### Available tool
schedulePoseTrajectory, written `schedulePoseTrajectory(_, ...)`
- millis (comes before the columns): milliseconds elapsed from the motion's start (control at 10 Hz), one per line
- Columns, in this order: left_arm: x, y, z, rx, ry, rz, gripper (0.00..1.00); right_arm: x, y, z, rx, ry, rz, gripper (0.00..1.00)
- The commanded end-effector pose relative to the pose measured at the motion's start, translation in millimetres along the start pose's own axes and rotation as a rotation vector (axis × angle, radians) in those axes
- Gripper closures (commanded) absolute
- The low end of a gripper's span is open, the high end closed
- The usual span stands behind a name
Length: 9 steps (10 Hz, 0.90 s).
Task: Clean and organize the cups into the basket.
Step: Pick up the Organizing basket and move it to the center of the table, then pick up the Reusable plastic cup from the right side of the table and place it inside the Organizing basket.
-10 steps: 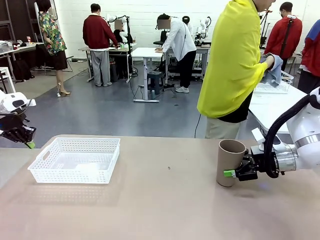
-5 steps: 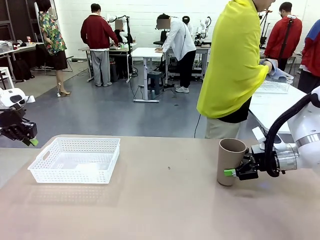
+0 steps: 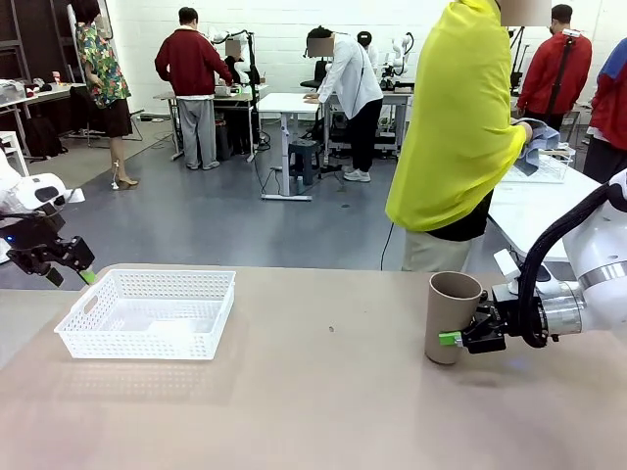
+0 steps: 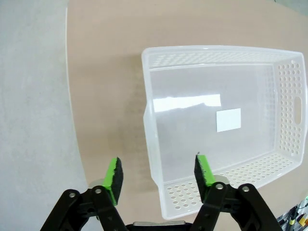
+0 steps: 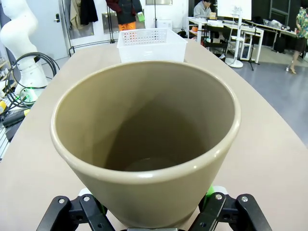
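Note:
A tan cup (image 3: 451,315) stands upright on the right part of the table; its open mouth faces the right wrist view (image 5: 144,134). My right gripper (image 3: 456,339) (image 5: 149,214) is low at the cup's base, jaws open on either side of it, one green pad (image 3: 449,339) showing in front. The white lattice basket (image 3: 137,343) sits at the table's left with nothing in it. My left gripper (image 3: 71,274) (image 4: 159,173) hovers open beside the basket's left end, over the basket's rim (image 4: 147,96) in its own view.
A person in a yellow top (image 3: 456,127) stands at the table's far side, turned toward a side table with a white wire rack (image 3: 544,164), holding a grey-blue cloth (image 3: 537,137). Bare tabletop (image 3: 323,392) lies between basket and cup.
My left gripper has opened and moved right toward the basket. My right gripper's jaws have widened around the cup, which has stayed in place.

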<state>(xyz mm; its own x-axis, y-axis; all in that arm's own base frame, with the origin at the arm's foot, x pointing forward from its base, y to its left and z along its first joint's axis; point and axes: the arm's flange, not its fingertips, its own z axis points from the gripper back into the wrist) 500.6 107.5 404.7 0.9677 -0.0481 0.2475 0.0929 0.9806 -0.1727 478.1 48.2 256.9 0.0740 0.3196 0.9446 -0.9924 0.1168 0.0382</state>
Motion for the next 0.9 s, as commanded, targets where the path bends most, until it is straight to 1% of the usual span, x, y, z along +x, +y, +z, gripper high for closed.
schedulePoseTrajectory(0,7,-7,-17,0.051,0.067,0.007,0.0,0,0,0,-0.001,-0.001,0.0,0.47)
schedulePoseTrajectory(100,11,-6,-28,0.077,0.091,0.017,0.0,0,0,0,-0.001,-0.001,0.0,0.47)
schedulePoseTrajectory(300,18,-2,-49,0.068,0.132,0.049,0.0,0,0,0,-0.001,-0.001,0.0,0.47)
schedulePoseTrajectory(400,19,-1,-54,0.064,0.143,0.043,0.62,0,0,0,-0.001,-0.001,0.0,0.47)
schedulePoseTrajectory(500,20,-2,-55,0.06,0.149,0.045,0.59,0,0,0,-0.001,-0.001,0.0,0.47)
schedulePoseTrajectory(600,20,-1,-55,0.059,0.15,0.046,1.0,0,0,0,-0.001,-0.001,0.0,0.47)
schedulePoseTrajectory(800,21,-1,-54,0.061,0.157,0.05,1.0,0,0,0,-0.001,-0.001,0.0,0.47)
